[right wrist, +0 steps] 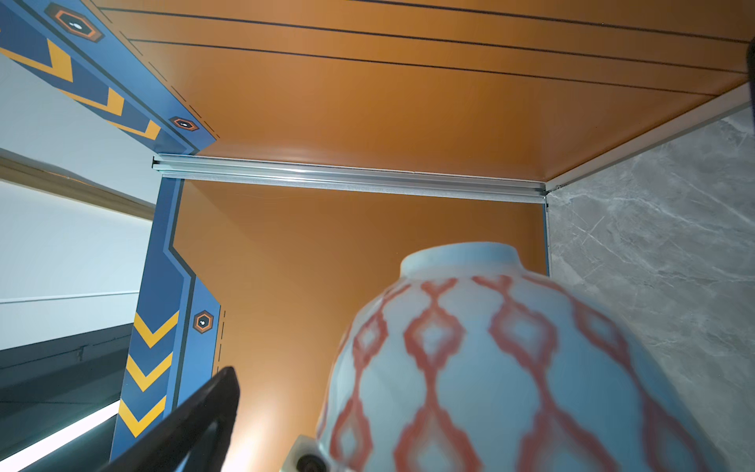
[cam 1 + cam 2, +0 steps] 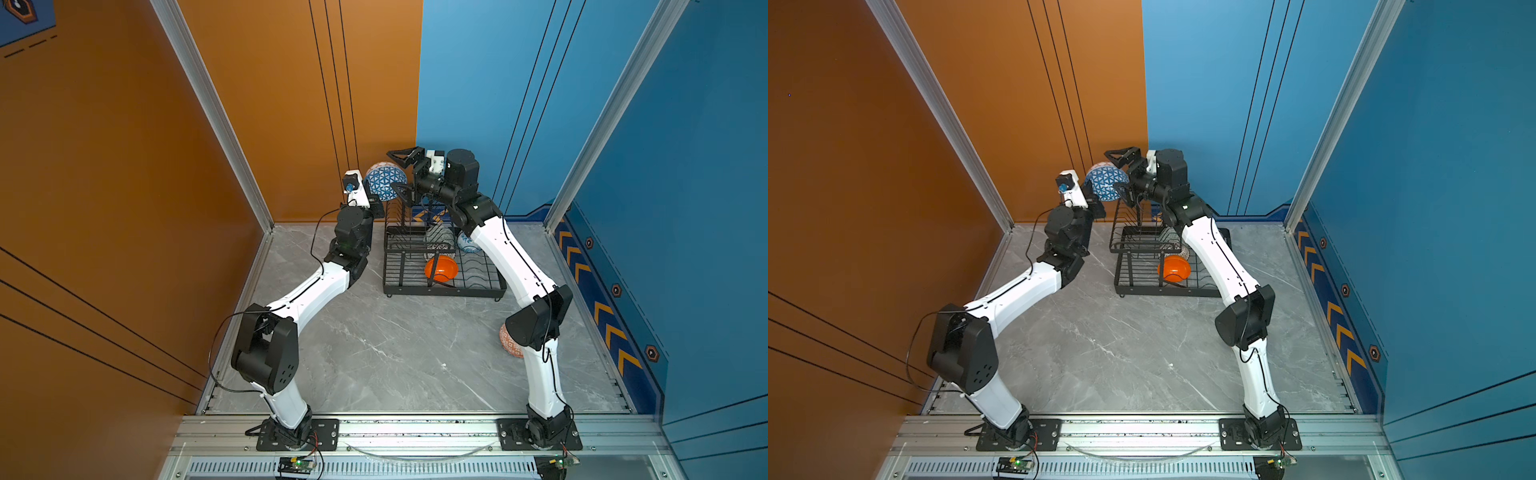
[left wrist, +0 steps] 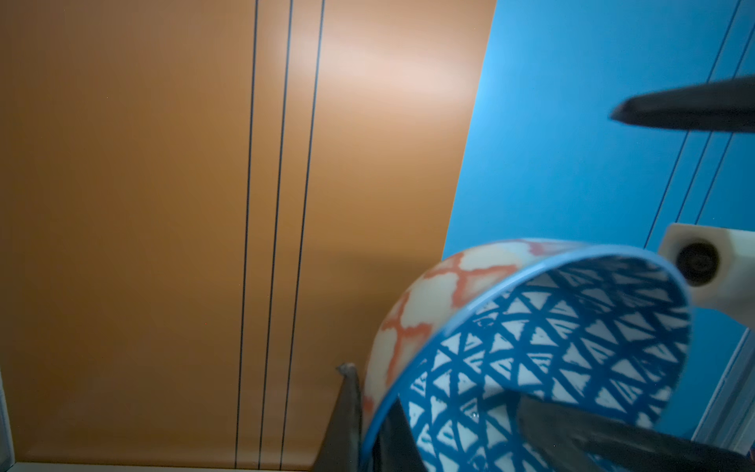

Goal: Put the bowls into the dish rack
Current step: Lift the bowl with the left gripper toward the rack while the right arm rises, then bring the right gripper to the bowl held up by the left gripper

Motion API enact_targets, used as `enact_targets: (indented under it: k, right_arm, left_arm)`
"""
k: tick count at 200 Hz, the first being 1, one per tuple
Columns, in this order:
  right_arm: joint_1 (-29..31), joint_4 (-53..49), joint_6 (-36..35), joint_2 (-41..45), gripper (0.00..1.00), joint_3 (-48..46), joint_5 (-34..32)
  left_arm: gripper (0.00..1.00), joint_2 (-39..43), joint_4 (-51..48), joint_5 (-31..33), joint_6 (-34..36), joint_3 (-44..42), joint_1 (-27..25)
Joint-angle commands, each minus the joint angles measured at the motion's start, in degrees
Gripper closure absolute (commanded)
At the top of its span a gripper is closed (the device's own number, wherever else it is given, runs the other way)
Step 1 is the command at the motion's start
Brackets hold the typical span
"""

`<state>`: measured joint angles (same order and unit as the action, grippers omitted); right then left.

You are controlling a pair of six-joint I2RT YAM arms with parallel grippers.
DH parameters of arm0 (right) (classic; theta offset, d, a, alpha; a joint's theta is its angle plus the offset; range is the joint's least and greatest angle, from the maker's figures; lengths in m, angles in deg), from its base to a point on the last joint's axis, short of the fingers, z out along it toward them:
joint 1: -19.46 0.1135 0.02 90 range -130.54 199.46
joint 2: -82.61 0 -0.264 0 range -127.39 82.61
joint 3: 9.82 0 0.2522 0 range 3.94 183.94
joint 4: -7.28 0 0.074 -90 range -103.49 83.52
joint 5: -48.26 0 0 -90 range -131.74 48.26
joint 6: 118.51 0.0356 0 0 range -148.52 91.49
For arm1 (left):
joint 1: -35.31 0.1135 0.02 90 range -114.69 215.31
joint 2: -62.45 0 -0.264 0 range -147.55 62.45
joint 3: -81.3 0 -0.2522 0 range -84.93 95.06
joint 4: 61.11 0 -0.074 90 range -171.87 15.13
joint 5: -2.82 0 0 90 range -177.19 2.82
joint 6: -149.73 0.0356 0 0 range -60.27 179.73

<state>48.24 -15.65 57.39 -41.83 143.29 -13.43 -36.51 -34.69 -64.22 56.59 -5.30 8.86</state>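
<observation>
The left end effector [image 3: 363, 408] is pinching the rim of the blue triangle-patterned bowl [image 2: 384, 183], one finger inside and one outside, and is holding it tilted in the air over the rear of the dish rack [image 2: 444, 289]. The right end effector [image 2: 395, 172] is gaping wide just beside it, with the bowl's patterned outside lying between its spread jaws; whether they are touching it is unclear. Below both end effectors the plain orange bowl [image 2: 441, 268] is resting in the rack's base tray, while the orange-red geometric bowl [image 2: 509, 343] is sitting on the desk [image 2: 395, 353] well apart from them.
</observation>
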Motion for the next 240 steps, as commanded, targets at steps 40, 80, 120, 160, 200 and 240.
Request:
enact_targets:
  k: [40, 80, 120, 160, 200, 240]
  right_arm:
    - [-1.91, 3.26, 4.31, 0.16, 0.19, 1.02, -3.49]
    - [-2.5, 0.46, 4.18, 0.24, 0.3, 0.92, -5.95]
    - [-2.32, -0.83, 4.4, 0.5, 0.48, 0.84, -8.55]
    - [-2.82, -1.93, 5.82, 0.69, 0.74, 0.77, -9.59]
    - [-3.11, -1.98, 6.84, 0.6, 1.0, 0.87, -8.51]
    - [-3.8, -1.27, 6.39, 0.61, 1.0, 0.98, -6.82]
  left_arm:
    - [1.0, -0.71, 7.0, 2.88, 6.3, 3.19, -1.52]
    - [1.0, -0.95, 7.03, 4.41, 7.97, 3.64, -2.55]
    - [1.0, -1.4, 7.35, 7.46, 11.49, 3.87, -4.62]
    - [1.0, -1.25, 7.73, 9.64, 14.04, 3.43, -6.21]
    - [1.0, -1.31, 7.97, 10.91, 15.27, 2.82, -7.51]
    - [0.97, -1.24, 7.9, 12.37, 15.44, 3.31, -8.15]
